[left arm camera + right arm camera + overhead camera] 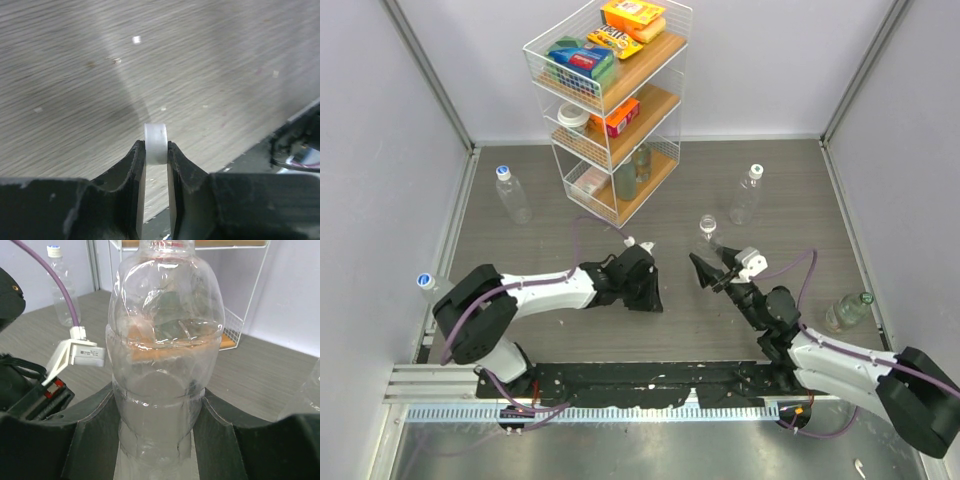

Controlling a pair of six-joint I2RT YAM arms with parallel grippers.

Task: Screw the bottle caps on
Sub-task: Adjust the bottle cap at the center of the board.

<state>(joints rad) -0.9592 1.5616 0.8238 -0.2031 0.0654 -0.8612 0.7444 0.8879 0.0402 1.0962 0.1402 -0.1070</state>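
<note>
Left pincer (155, 150), at the frame's bottom centre, is clenched on a white bottle cap (155, 142) held on edge, with the grey table (75, 75) behind it.

Right pincer (160, 440) grasps a clear bottle (165, 350) around its lower body.

From above, this bottle sits right of centre, with the cap-holding pincer left of it and apart. A wire rack (610, 100) stands at top centre.

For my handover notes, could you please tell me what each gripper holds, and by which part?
Left gripper: white cap, pinched by opposite sides. Right gripper: clear bottle, around its lower body.
</note>
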